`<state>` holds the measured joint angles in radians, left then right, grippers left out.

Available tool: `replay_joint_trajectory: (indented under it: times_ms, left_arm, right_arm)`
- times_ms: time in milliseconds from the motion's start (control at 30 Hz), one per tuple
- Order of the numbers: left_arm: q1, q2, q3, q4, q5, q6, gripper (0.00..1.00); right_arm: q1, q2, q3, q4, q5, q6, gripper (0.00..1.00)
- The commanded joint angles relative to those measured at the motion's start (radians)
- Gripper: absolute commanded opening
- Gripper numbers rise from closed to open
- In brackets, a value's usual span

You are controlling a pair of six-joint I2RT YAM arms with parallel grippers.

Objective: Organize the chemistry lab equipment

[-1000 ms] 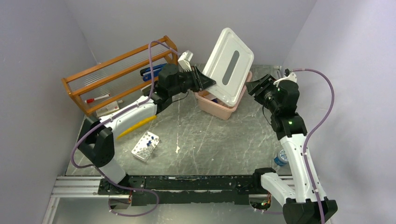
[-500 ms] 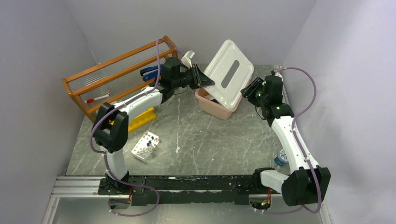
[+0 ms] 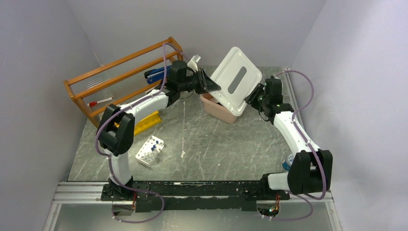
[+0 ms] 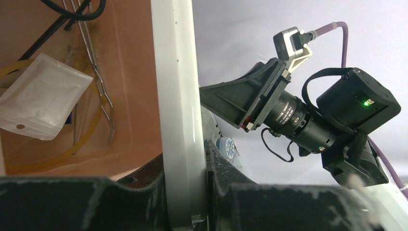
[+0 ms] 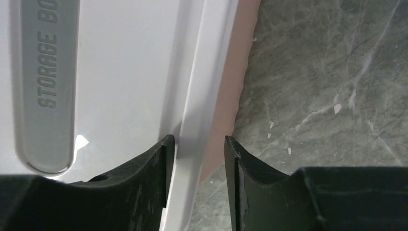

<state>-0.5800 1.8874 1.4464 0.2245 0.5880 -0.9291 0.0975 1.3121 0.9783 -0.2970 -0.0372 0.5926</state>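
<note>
A white storage-box lid (image 3: 236, 77) stands tilted over the pink bin (image 3: 217, 109) at the back of the table. My left gripper (image 3: 208, 85) is shut on the lid's left rim (image 4: 177, 96), which is pinched between both fingers. Inside the bin lie metal tongs (image 4: 98, 82), an amber tube (image 4: 98, 113) and a white pouch (image 4: 38, 101). My right gripper (image 3: 253, 97) straddles the lid's right rim (image 5: 204, 96). Its jaws are open: the left finger is against the rim and the right finger stands apart. A white rack of blue-capped vials (image 3: 150, 150) sits on the table's near left.
The orange wooden shelf (image 3: 120, 79) stands at the back left, with a blue item (image 3: 155, 74) and a red-capped pen (image 3: 98, 102) on it. A yellow piece (image 3: 144, 124) lies in front of it. A blue-capped jar (image 3: 288, 161) sits beside the right arm.
My right gripper has moved left to the lid's right rim and its jaws have narrowed. The lid has tipped lower over the bin, still held by the left gripper.
</note>
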Motion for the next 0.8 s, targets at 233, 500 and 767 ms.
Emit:
replay_joint_trajectory:
  times_ms: [233,500,767]
  left_arm:
    - [0.025,-0.039,0.014,-0.154,-0.207,0.183,0.45]
    - [0.025,-0.089,0.022,-0.298,-0.413,0.284,0.65]
    - [0.026,-0.127,0.025,-0.344,-0.496,0.350,0.70]
  right_arm:
    - [-0.001,0.046,-0.017,0.025,-0.004,-0.038,0.44]
    - [-0.001,0.067,-0.008,0.027,-0.014,-0.031,0.45]
    - [-0.001,0.074,0.010,0.030,-0.038,-0.022,0.46]
